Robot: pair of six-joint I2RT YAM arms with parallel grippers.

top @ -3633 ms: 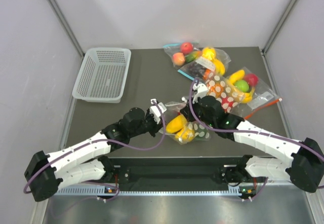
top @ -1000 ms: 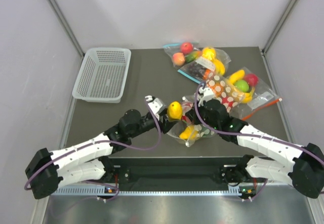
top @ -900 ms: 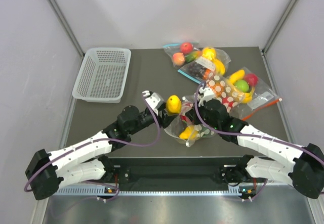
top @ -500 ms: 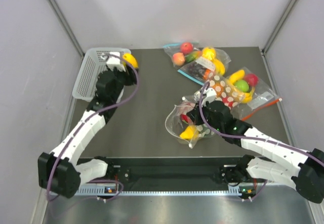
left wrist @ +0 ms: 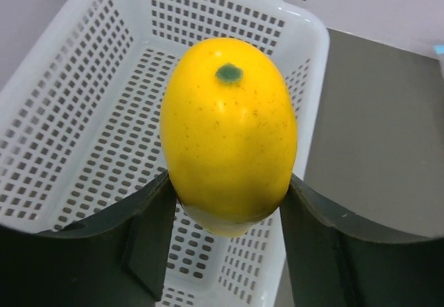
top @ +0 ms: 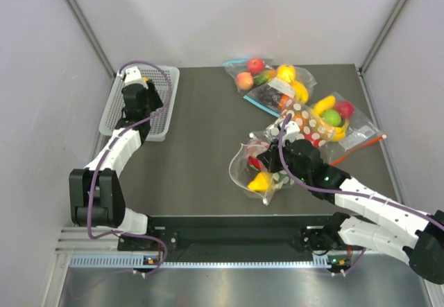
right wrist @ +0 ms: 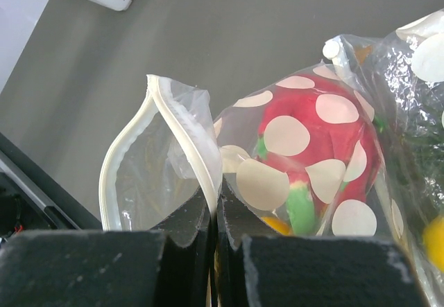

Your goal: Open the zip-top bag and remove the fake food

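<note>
My left gripper (left wrist: 225, 190) is around a glossy yellow piece of fake food (left wrist: 229, 127) with a green dot on its end. In the top view the left gripper (top: 135, 85) is over the white basket (top: 142, 109). The zip-top bag (top: 253, 170), dotted white, lies at mid-table with its mouth gaping open (right wrist: 149, 161). My right gripper (right wrist: 215, 206) is shut on the bag's white zip rim (right wrist: 198, 141). Inside the bag I see a red piece with green leaves (right wrist: 312, 137) and a yellow piece (top: 259, 181).
The basket's mesh floor (left wrist: 90, 147) lies under the held fruit. At the back right are another dotted bag showing orange (top: 302, 123) and two clear bags of toy fruit (top: 267, 78) (top: 340, 116). Grey walls close in both sides.
The left arm has swung from beside the bag to over the basket, carrying the yellow piece. The right gripper has kept its hold on the bag's rim.
</note>
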